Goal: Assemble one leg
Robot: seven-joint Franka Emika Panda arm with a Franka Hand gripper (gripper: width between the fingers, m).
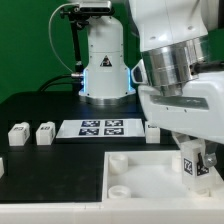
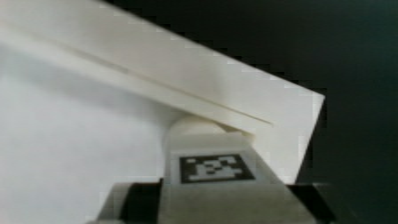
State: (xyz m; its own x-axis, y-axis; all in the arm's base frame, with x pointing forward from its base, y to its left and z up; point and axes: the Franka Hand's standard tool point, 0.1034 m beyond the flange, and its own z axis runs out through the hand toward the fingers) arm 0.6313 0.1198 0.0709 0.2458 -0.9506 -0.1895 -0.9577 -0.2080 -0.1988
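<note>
My gripper (image 1: 190, 172) is shut on a leg (image 1: 187, 164), a small white block with a black-and-white marker on its face. It holds the leg at the corner of the large white tray-like part (image 1: 140, 180) on the exterior view's right. In the wrist view the leg (image 2: 215, 165) sits between my dark fingers (image 2: 143, 195), its far end against the tray's raised rim (image 2: 214, 95). Three more legs lie on the black table: two on the exterior view's left (image 1: 18, 133) (image 1: 45, 133) and one by the tray's far edge (image 1: 152, 131).
The marker board (image 1: 102, 127) lies in the middle of the table behind the tray. The arm's white base (image 1: 105, 65) stands at the back. A round socket (image 1: 120, 160) shows in the tray's corner on the exterior view's left.
</note>
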